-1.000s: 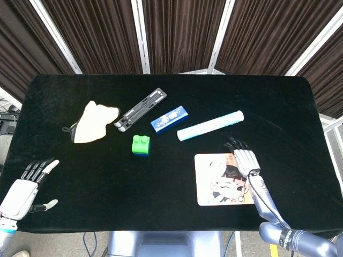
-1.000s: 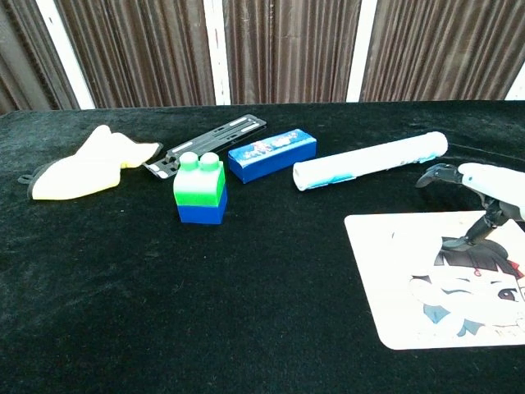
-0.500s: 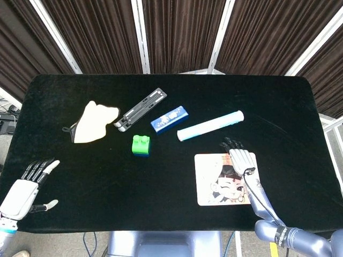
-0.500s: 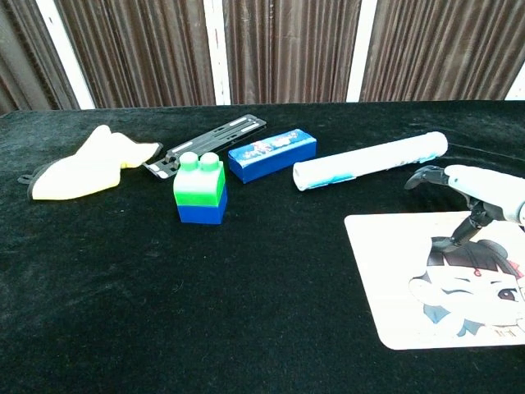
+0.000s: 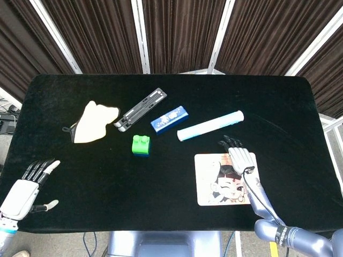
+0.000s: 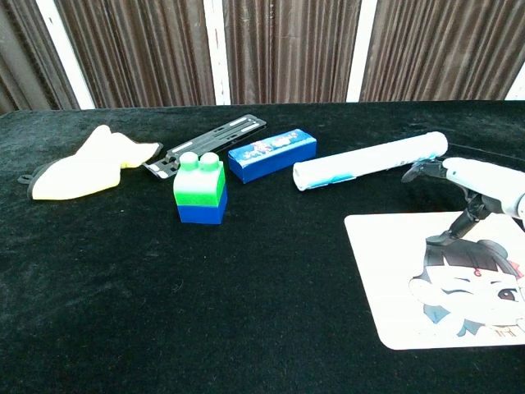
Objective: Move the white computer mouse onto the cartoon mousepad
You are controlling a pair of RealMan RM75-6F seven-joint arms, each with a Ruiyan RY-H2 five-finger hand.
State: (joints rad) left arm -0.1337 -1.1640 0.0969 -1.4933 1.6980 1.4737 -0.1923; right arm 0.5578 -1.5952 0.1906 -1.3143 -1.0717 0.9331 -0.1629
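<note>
Hovering over the far edge of the cartoon mousepad [image 5: 209, 187], the right hand [image 5: 240, 157] is spread and empty. Left hand [image 5: 24, 188] also empty, near left. White mouse lies on the mousepad, left of the right hand.

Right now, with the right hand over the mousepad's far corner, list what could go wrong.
1. The right hand has its fingertips close to the white-and-blue tube; reaching further could roll it away.
2. One finger appears to touch the cartoon mousepad, so a sideways move might drag it.
3. The white mouse lies on the mousepad beside the hand, so a sideways move might knock it.
</note>
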